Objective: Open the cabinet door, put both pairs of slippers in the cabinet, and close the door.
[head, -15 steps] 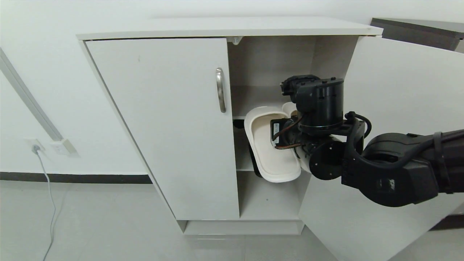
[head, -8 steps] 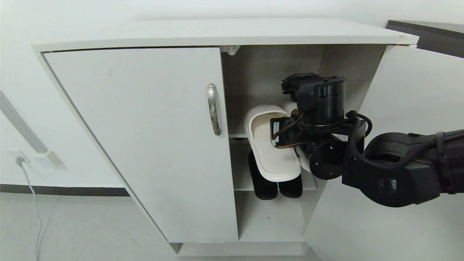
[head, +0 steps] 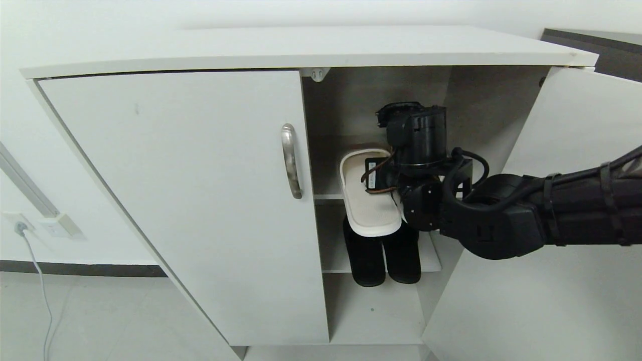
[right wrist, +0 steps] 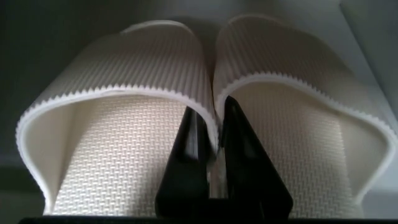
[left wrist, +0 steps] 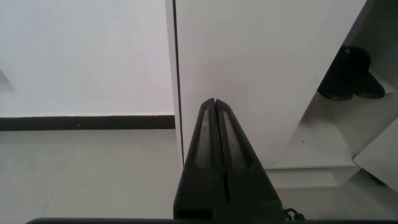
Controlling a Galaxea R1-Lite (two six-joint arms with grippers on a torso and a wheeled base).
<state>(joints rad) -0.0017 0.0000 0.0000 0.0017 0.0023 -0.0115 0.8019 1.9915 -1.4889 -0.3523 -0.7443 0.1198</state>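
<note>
The white cabinet (head: 301,45) has its right door (head: 562,210) swung open and its left door (head: 190,200) closed. My right gripper (right wrist: 214,140) is shut on the inner edges of the white slippers (right wrist: 211,93), pinching the pair together. In the head view the white slippers (head: 368,210) sit at the upper shelf opening, heels sticking out past the shelf edge. A pair of black slippers (head: 383,258) lies on the middle shelf below them; the black slippers (left wrist: 351,74) also show past the left door. My left gripper (left wrist: 215,106) hangs shut and empty, low in front of the left door.
The left door carries a metal handle (head: 291,160). The bottom shelf (head: 371,313) holds nothing. A wall socket with a cable (head: 20,228) is at the far left, and a dark baseboard (left wrist: 87,122) runs along the tiled floor.
The head camera has moved closer and the picture shifted. My right arm has carried the white slippers deeper into the upper shelf opening.
</note>
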